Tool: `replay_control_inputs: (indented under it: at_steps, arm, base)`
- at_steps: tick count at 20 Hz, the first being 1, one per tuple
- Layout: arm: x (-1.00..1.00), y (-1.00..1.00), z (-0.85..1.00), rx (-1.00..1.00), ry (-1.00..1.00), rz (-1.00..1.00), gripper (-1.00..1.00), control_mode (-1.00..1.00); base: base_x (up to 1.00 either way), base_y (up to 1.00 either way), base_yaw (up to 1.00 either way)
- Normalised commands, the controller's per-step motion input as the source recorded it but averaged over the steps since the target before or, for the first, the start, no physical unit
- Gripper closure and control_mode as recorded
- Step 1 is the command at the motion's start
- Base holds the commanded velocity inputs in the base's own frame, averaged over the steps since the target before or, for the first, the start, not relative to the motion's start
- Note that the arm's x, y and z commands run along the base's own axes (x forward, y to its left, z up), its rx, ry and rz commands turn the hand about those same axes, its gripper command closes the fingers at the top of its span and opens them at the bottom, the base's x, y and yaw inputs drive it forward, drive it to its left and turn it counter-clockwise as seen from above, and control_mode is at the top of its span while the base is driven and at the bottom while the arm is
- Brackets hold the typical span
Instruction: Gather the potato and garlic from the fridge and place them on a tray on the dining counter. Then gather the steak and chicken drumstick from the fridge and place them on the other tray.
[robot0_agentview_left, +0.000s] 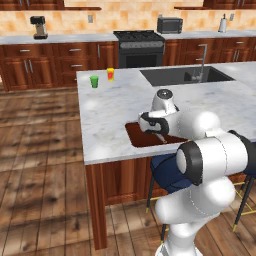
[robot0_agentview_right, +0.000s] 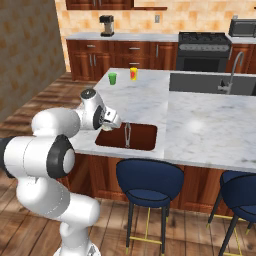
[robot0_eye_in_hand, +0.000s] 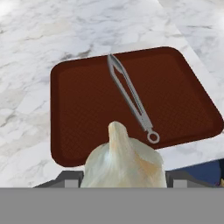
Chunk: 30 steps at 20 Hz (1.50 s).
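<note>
The end effector (robot0_eye_in_hand: 123, 186) grips the garlic (robot0_eye_in_hand: 123, 162), its pointed top facing away from the hand, above the near edge of the desk (robot0_eye_in_hand: 57, 35). Just beyond and below it lies a dark red-brown tray (robot0_eye_in_hand: 83, 105) with metal tongs (robot0_eye_in_hand: 130, 97) resting diagonally across it. Farther off on the marble stand a green cup (robot0_agentview_left: 94, 81) and a yellow-red cup (robot0_agentview_left: 110, 74), side by side.

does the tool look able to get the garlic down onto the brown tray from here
Probably yes. The tool holds the garlic just above the tray, whose surface is mostly bare; only the metal tongs lie across its middle, leaving room on either side.
</note>
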Motion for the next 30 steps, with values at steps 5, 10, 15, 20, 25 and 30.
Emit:
replay_control_inputs:
  at_steps: [5,10,15,20,25,30]
  arm:
    - [0.27,0.01,-0.44,0.00,0.01,0.00,1.00,-1.00]
    - [0.28,0.01,-0.32,0.00,0.00,0.00,1.00,-1.00]
    - [0.42,0.00,-0.30,0.00,0.02,0.00,1.00,-1.00]
    - [0.24,0.00,-0.24,0.00,0.12,0.00,1.00,-1.00]
    - [0.27,0.00,-0.11,0.00,0.10,0.00,1.00,-1.00]
    - [0.12,0.00,-0.05,0.00,0.07,0.00,-1.00,-1.00]
  base:
    - [0.00,0.00,0.00]
    - [0.00,0.00,0.00]
    - [0.00,0.00,0.00]
    - [0.00,0.00,0.00]
    - [0.00,0.00,0.00]
    - [0.00,0.00,0.00]
